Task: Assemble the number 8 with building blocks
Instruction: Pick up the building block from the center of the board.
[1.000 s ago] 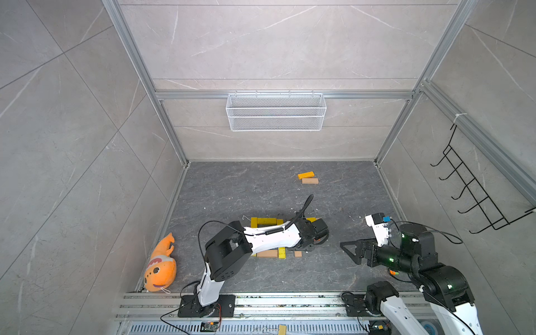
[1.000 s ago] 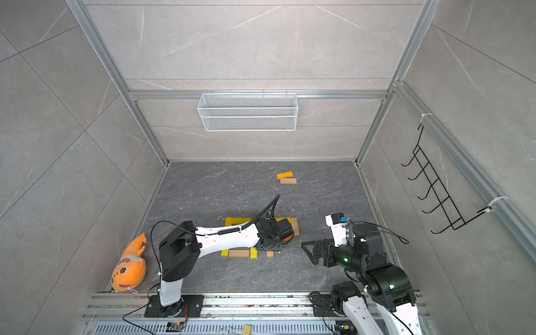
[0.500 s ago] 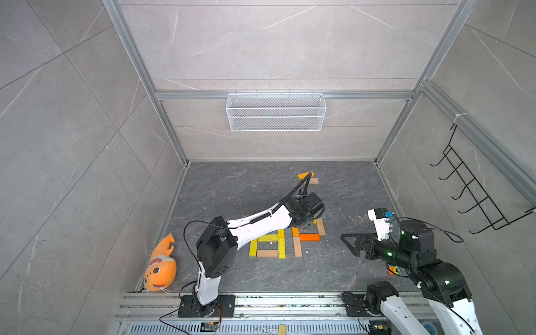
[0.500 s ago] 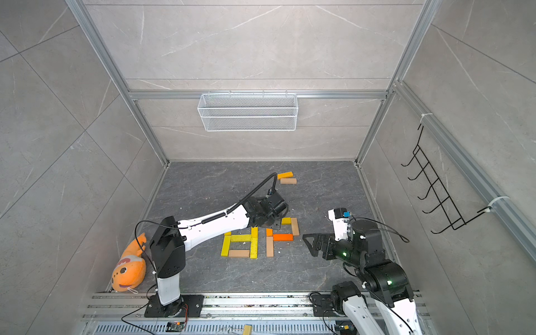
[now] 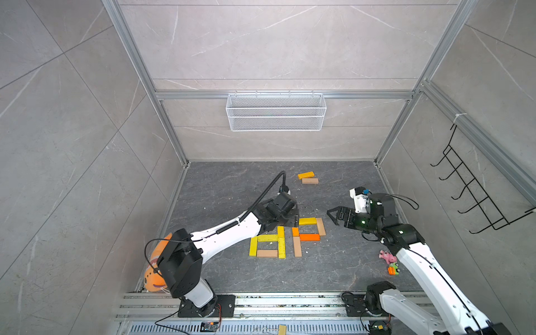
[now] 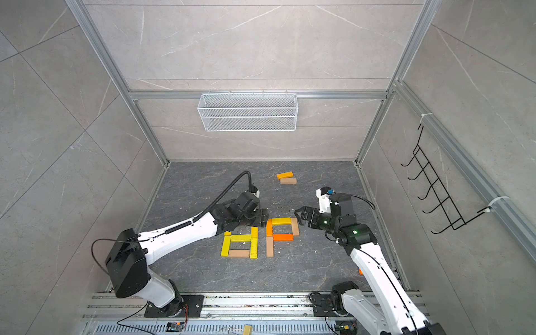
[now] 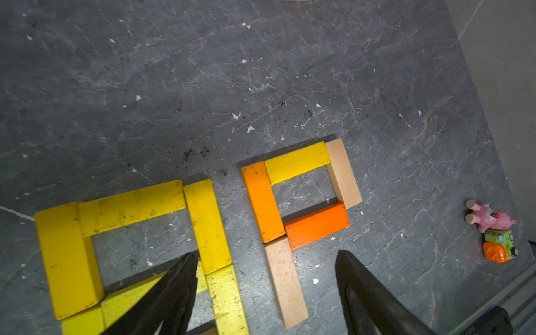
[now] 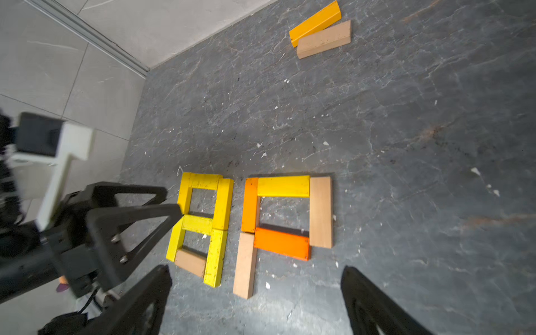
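Left fingers (image 7: 362, 290) stand spread over the far end of flat wooden building blocks (image 5: 280, 243) laid as a yellow eight with a tan base bar on the grey veined bench (image 5: 220, 191). A white wire-mesh basket (image 5: 275, 108) hangs on the back wall. Beside the eight lies a partial figure (image 5: 309, 237) of orange, yellow and tan bars. Right fingers (image 8: 362, 301), also spread, hang near it.

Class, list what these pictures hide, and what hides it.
- Yellow figure, upper loop: both top views, under the left gripper.
- Its lower end: left wrist view, frame edge.
- Plush fish: a top view, mostly behind left arm.
- Small toys: a top view, behind right arm.
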Available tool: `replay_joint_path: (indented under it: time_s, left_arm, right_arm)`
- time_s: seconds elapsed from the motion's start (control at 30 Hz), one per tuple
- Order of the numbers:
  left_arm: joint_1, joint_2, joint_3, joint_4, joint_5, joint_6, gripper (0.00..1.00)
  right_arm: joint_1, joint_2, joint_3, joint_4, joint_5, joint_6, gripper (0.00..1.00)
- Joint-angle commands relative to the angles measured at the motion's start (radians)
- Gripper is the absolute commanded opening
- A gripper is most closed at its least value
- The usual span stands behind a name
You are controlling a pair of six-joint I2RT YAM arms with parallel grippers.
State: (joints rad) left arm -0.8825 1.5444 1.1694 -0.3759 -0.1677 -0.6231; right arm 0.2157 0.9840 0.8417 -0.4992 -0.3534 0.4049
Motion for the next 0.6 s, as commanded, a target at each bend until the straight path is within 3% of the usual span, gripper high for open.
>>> replay_joint_path:
  time_s: [0.0,0.17,0.57]
  left_arm:
    - [0.038,-0.082,-0.069,0.124,0.059,0.009,0.89]
    - [0.068,-0.155,-0.154,0.153,0.066,-0.008,1.00]
    - [0.082,-0.227,-0.227,0.167,0.036,-0.003,0.99]
  right_arm:
    - [0.008,0.104,0.036,0.124,0.036,-0.082,0.95]
    - [0.010,0.281,0.086,0.194,0.093,-0.171,0.95]
    - [0.015,0.662,0.288,0.301,0.201,-0.332,0.98]
